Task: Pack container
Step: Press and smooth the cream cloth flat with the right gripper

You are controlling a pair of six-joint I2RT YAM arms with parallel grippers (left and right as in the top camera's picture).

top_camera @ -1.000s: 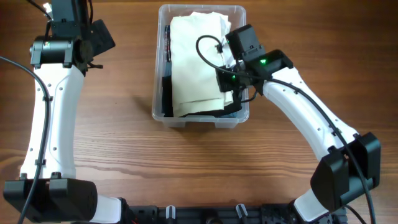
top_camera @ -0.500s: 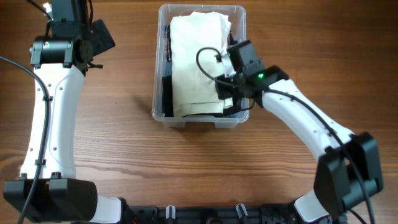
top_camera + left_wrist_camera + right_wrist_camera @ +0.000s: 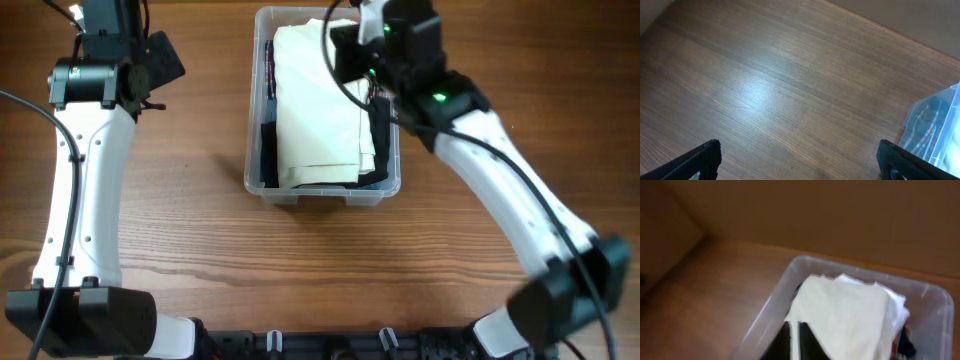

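The clear container [image 3: 251, 110] stands at the back middle of the table, filled with a folded cream cloth [image 3: 315, 100] over dark garments [image 3: 268, 152]. My right gripper [image 3: 345, 52] hovers above the container's far right part, its jaws shut with only a sliver between them and nothing held. The right wrist view has its fingertips [image 3: 795, 341] low in the picture over the cream cloth [image 3: 845, 310] and the container's rim [image 3: 769, 305]. My left gripper [image 3: 162, 60] hangs wide open over bare wood at the far left. Its fingers [image 3: 700, 160] frame empty table, with the container's corner [image 3: 940, 125] at the right.
White cloth edges and a dark, red-flecked item [image 3: 901, 341] lie along the bin's right side. A brown wall [image 3: 840, 215] rises behind the table. Wooden table [image 3: 200, 240] surrounds the bin on all sides.
My right arm has lifted off the bin's near right corner and swung toward its far end. The cream cloth lies as before. The left arm has not moved.
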